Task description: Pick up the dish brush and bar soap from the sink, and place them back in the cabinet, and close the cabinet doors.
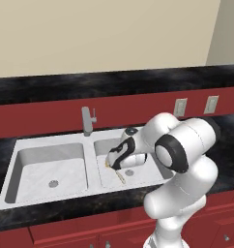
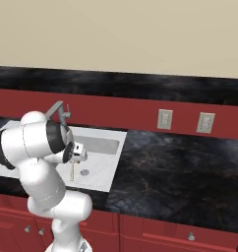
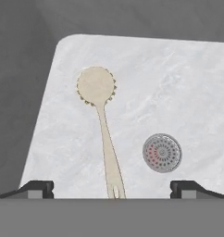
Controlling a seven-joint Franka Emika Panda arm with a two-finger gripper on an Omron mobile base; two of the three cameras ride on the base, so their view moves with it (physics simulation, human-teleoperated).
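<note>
While over sink [image 3: 188, 83] basin | end effector [image 3: 111, 187] spread wide, ungripped | dish brush [image 3: 103, 134] flat beside drain [image 3: 162, 152]

Plain beige wall [image 1: 104, 34] up top, with a black marble band [image 2: 140, 83] below it and a dark red backsplash strip [image 1: 41, 116] under that. Black marble counter [image 2: 180, 172] runs along the front, dark red drawer fronts [image 2: 190, 236] with small silver knobs [image 2: 191, 236] beneath. Two pale outlet plates [image 2: 164, 119] sit on the red strip; flat even lighting.
</note>
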